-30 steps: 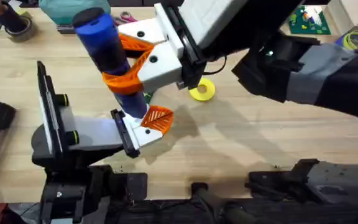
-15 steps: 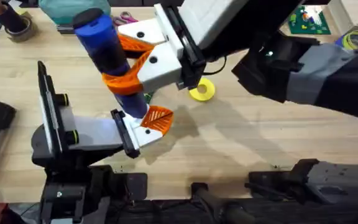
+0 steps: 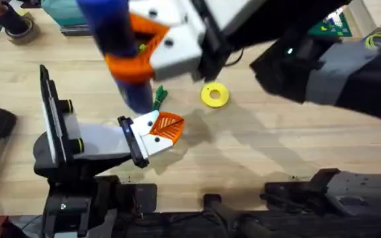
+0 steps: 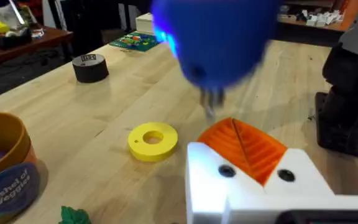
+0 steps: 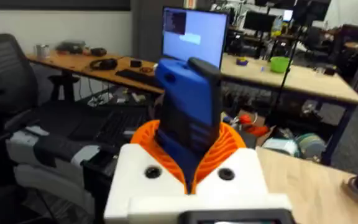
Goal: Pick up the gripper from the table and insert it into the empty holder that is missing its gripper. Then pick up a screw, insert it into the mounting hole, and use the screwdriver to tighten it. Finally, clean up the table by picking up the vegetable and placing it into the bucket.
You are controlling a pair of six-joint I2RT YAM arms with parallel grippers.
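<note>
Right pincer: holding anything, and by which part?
Yes. The right pincer is shut on the screwdriver, gripping its blue body between the orange pads, with the bit end pointing down toward the holder.

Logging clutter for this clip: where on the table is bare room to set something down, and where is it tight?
Bare wood lies right of the yellow ring, ahead of the right arm's base, and left of the left arm's upright plate. It is crowded mid-table: the screwdriver in the right gripper hangs above the holder, the vegetable beside them.

Even bright light, soft shadows; the raised screwdriver (image 3: pixel 119 49) blurs heavily.
</note>
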